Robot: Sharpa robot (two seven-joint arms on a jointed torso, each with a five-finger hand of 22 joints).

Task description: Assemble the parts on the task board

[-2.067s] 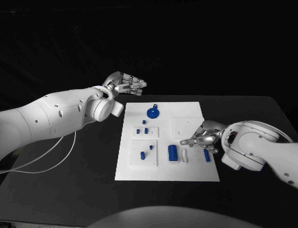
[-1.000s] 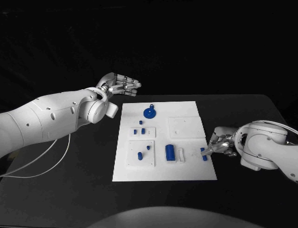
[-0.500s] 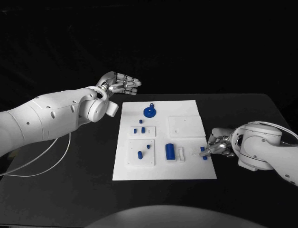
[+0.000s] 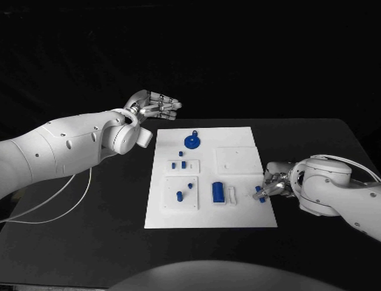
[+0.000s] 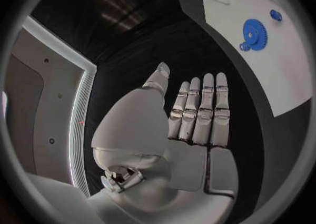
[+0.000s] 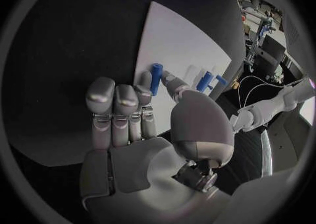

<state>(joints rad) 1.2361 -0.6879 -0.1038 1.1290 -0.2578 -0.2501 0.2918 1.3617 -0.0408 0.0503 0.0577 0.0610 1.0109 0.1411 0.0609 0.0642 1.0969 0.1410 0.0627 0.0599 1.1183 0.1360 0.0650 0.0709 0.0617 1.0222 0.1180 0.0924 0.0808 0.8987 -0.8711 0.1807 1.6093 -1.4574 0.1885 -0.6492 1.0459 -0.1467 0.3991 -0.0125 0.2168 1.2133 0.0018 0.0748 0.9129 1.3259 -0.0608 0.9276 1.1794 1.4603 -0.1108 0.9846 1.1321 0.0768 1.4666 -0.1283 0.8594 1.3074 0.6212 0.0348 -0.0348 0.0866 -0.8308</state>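
Note:
The white task board lies mid-table. On it are a blue gear, several small blue pegs around, a blue cylinder and a short blue peg at its right edge. My right hand sits low at that edge. In the right wrist view the hand pinches the peg between thumb and a fingertip, over the board. My left hand hovers beyond the board's far left corner. Its fingers are straight and hold nothing, and the gear lies ahead of them.
A white cable loops over the black table on the left under my left arm. Bare table runs along the board's near side and to its right, behind my right arm.
My right hand has moved from over the board's right part, fingers spread, to the right edge and closed on the short blue peg. The left hand has barely moved.

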